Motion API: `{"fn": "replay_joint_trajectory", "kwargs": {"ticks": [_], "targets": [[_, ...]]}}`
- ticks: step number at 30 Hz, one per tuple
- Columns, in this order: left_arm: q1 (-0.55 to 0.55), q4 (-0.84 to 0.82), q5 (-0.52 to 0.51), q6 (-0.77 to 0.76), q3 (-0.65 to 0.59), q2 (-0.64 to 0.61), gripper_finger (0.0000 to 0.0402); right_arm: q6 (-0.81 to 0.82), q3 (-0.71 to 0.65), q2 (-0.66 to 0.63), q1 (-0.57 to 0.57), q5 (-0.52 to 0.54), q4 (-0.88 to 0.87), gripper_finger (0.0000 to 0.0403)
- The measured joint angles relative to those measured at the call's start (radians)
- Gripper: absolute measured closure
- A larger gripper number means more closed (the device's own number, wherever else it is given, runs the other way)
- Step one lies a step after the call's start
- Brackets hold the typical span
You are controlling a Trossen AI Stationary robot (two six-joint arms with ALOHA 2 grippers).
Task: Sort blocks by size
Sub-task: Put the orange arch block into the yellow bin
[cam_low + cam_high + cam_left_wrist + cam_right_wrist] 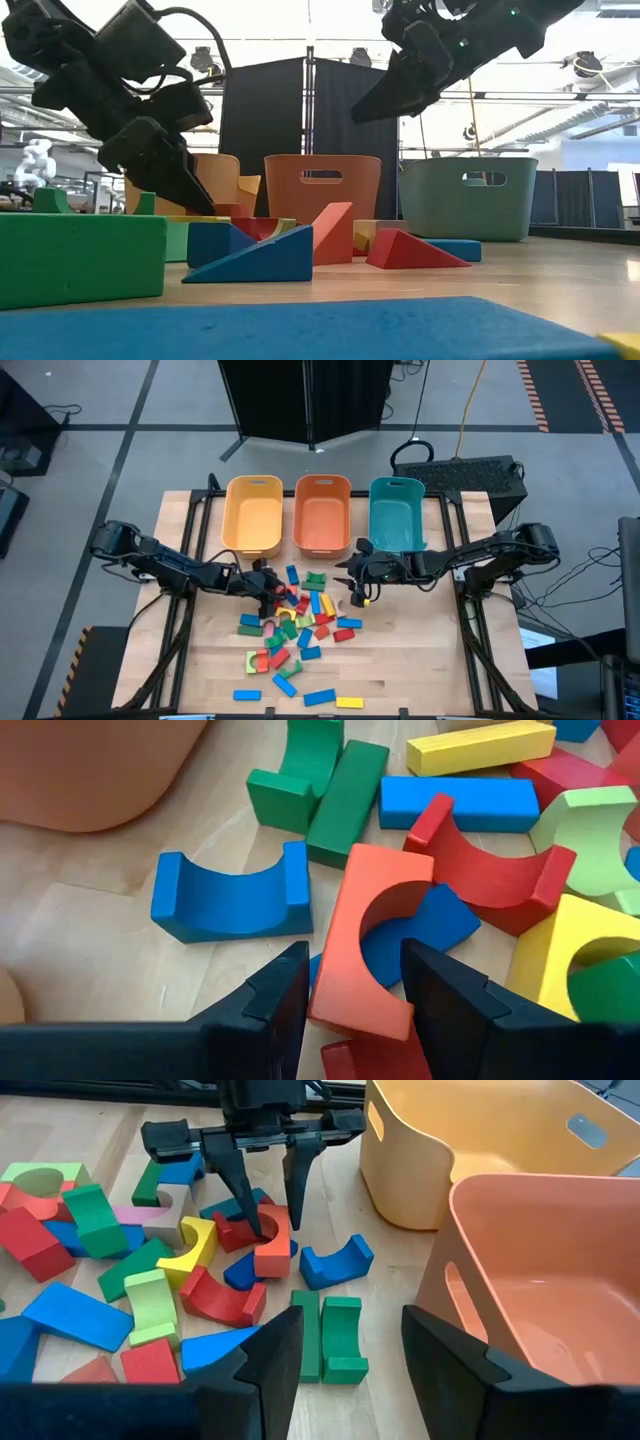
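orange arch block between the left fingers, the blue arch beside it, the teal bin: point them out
orange arch block (372,935), left wrist view, flat face beside its cutout
blue arch (228,902), left wrist view, curved hollow
teal bin (396,525), high view, inner floor

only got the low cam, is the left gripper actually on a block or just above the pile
observer: The left gripper is down in the pile, its fingers on either side of a red arch block, with a small gap showing on one side.
operator: and the right one, carrying anything
observer: No. The right gripper is open and empty, above two green blocks.
operator: anything sorted yet
observer: Nothing shows inside the yellow bin, orange bin or teal bin.
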Motion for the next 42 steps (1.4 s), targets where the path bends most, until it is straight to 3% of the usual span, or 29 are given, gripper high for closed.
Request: {"fn": "replay_joint_trajectory", "kwargs": {"ticks": [18, 32, 42], "targets": [[0.0, -0.052, -0.004, -0.001, 0.041, 0.0, 0.0279, 0.0, 0.0, 0.0, -0.001, 0.0, 0.005, 0.0243], [0.041, -0.519, -0.011, 0.053, 0.373, -0.04, 0.0276, 0.07, 0.0, 0.0, 0.007, 0.0, -0.064, 0.0243], [0.172, -0.762, -0.041, 0.084, 0.485, -0.28, 0.0276, 0.071, 0.0, 0.0, 0.033, -0.001, -0.063, 0.0243]]}}
